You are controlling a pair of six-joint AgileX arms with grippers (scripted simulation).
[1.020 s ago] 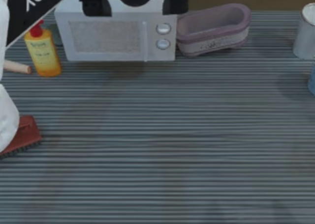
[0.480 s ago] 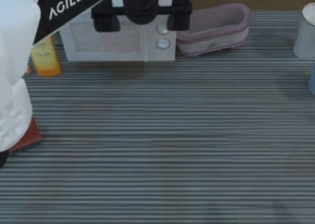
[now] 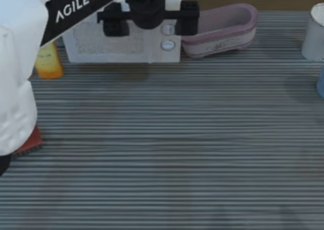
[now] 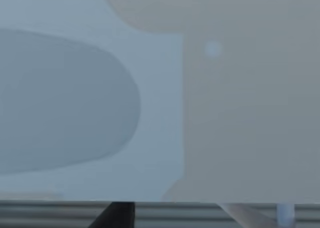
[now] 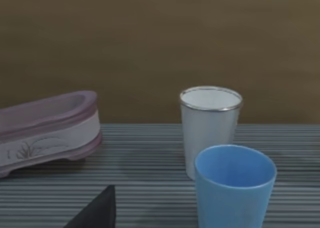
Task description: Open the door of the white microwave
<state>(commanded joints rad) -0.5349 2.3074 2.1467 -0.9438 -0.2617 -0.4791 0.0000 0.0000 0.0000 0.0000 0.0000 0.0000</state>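
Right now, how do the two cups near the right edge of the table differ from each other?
The white cup is pale with a thin silvery rim; the blue cup is plain light blue. The white cup stands farther back, the blue cup in front of it, partly hiding its base. The blue cup's mouth looks wider. Both are upright, open-topped and apparently empty.

Top view: you look down at a slant on the striped table (image 3: 177,154).
Left wrist view: you sit pressed close against a pale surface.
Right wrist view: you look level across the table.
Shared: the pink tub (image 3: 220,30) (image 5: 47,128), top and right wrist.
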